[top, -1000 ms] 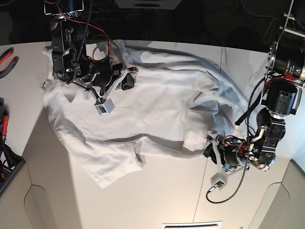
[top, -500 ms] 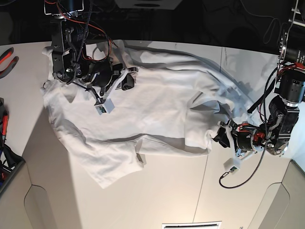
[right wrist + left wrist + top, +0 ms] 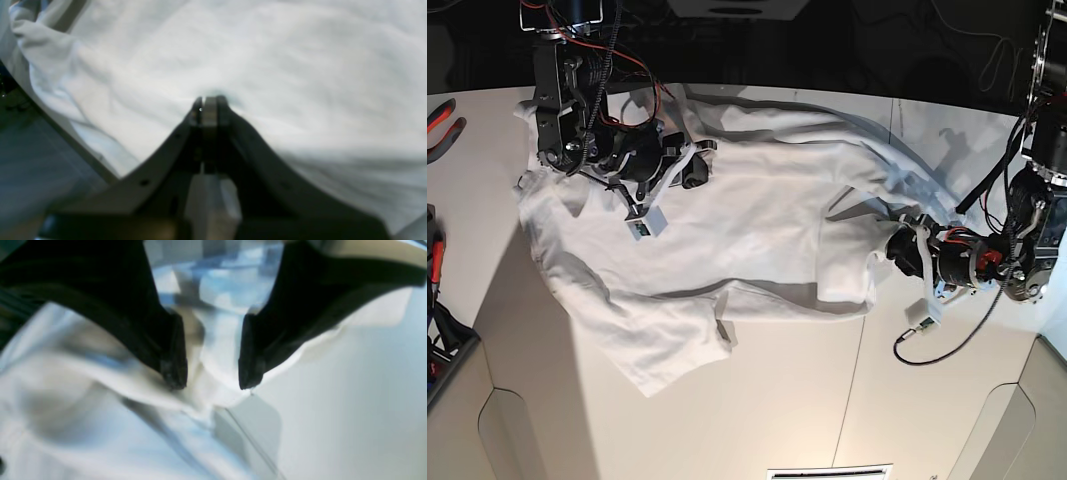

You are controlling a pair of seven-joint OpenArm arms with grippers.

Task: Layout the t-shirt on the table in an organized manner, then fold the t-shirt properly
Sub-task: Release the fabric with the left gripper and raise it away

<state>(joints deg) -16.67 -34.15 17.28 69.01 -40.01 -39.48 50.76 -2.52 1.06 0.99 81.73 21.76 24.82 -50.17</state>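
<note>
The t-shirt (image 3: 727, 240) is lying rumpled across the far half of the worktop (image 3: 827, 400). The left pincer (image 3: 206, 373) is standing partly open around a fold of its hem near the worktop's right edge, while the right pincer (image 3: 208, 103), fully closed, is hovering over the cloth near the far left corner.

the t-shirt (image 3: 727, 225) lies spread on the counter (image 3: 777, 400), the right gripper (image 3: 695, 165) hovers over its far left part and the left gripper (image 3: 897, 250) is at its right edge, well apart.
</note>
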